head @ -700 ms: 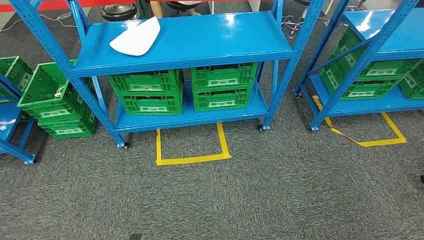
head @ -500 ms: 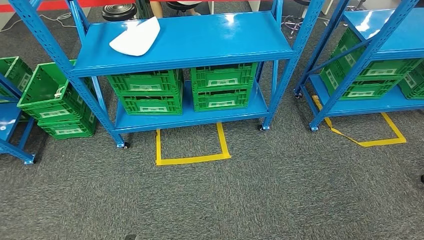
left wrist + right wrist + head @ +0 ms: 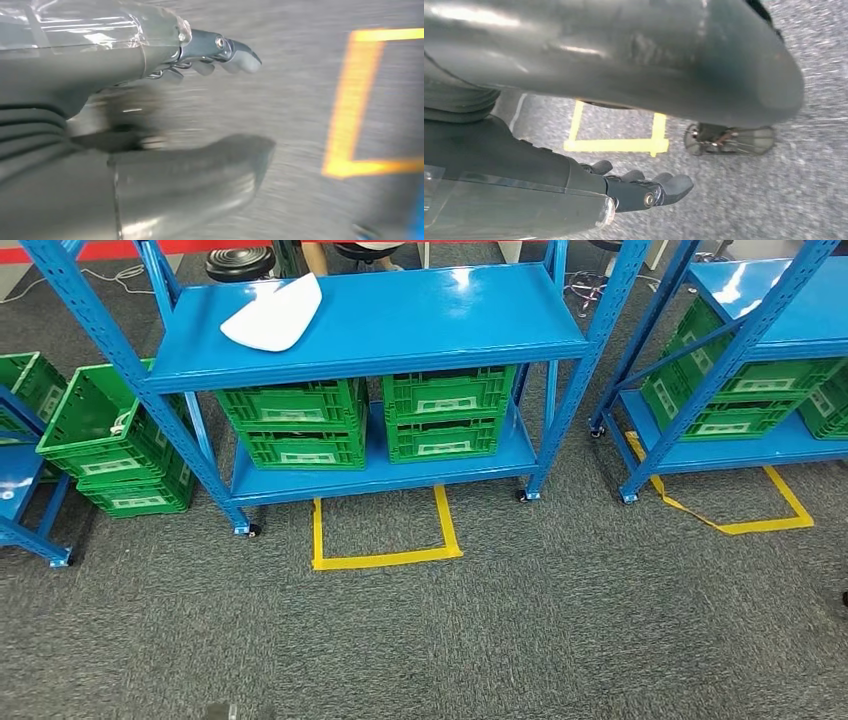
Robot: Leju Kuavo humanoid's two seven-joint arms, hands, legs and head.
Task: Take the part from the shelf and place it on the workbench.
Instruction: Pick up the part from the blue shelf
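Observation:
A flat white part (image 3: pixel 272 314) lies on the upper board of the blue shelf (image 3: pixel 420 335), at its left end, ahead of me in the head view. My left hand (image 3: pixel 125 70) hangs over the grey carpet with its fingers (image 3: pixel 225 50) stretched out and nothing in it. My right hand (image 3: pixel 574 185) hangs the same way above the carpet, its fingers (image 3: pixel 659 187) extended and holding nothing. Both hands are far from the shelf and the part.
Green crates (image 3: pixel 445 412) fill the shelf's lower board, and more green crates (image 3: pixel 110 440) are stacked to its left. A second blue shelf (image 3: pixel 760 300) stands at the right. A yellow tape square (image 3: pixel 385 558) marks the carpet before the shelf, with another tape mark (image 3: pixel 740 525) at the right.
The whole head picture has shifted a few pixels, so the camera moved slightly. The part and the crates have not moved.

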